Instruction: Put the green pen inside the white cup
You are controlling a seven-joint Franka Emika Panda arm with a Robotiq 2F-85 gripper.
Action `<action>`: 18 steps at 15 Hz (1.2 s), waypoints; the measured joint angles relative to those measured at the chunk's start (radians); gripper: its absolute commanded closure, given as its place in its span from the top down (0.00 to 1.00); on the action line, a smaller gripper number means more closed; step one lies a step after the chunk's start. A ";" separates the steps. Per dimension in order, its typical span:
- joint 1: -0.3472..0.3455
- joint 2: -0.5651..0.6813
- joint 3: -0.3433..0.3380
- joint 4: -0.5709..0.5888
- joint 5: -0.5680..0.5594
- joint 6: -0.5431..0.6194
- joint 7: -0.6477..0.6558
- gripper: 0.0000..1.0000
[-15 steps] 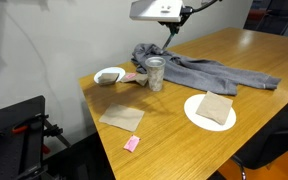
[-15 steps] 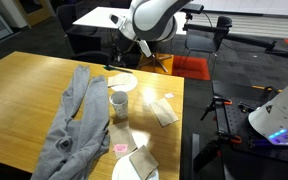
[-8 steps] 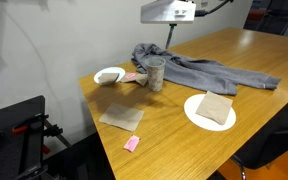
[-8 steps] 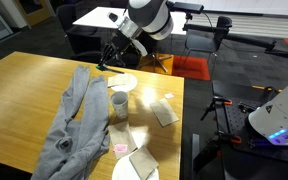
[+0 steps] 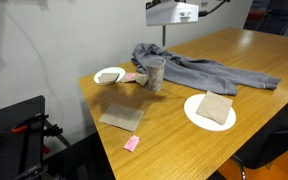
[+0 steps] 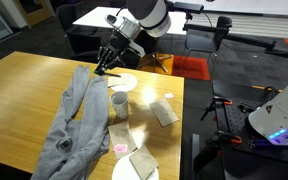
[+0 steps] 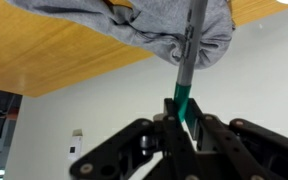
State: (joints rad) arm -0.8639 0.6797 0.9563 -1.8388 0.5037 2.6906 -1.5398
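Bowl: a shallow white bowl (image 5: 110, 75) sits at the far left corner of the worktop (image 5: 174, 140).
Napkin: a brown napkin (image 5: 121, 118) lies flat near the front edge, with a small pink block (image 5: 132, 144) near it, closer to the edge.
Cup: the white cup (image 5: 156, 73) stands upright between the bowl and the grey cloth, just beside the cloth's edge.
Pen: the green pen (image 7: 182, 92) is in the air, well above the worktop and outside the cup. In an exterior view it shows as a thin line (image 5: 164, 32) hanging above and slightly behind the cup. In the wrist view its far end points at the crumpled cloth.
Gripper: the gripper (image 7: 183, 118) hangs high over the cup end of the worktop.
Jaws: clenched on the pen's green end, one finger on each side of it.
Cloth: a grey cloth (image 5: 199, 70) lies rumpled, stretching from behind the cup toward the right.
Plate: a flat white plate (image 5: 191, 112) sits to the right near the front, with a folded brown napkin (image 5: 215, 106) on it.
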 measured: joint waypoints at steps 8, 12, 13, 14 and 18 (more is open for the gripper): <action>-0.041 0.063 0.036 0.074 0.065 -0.257 -0.261 0.04; -0.042 0.079 0.014 0.117 0.152 -0.433 -0.384 0.04; -0.036 0.079 0.001 0.126 0.177 -0.465 -0.408 0.04; -0.025 0.079 -0.016 0.135 0.200 -0.490 -0.432 0.04; 0.057 0.077 -0.116 0.170 0.312 -0.551 -0.514 0.04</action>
State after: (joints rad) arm -0.8072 0.7567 0.8400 -1.6687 0.8153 2.1396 -2.0541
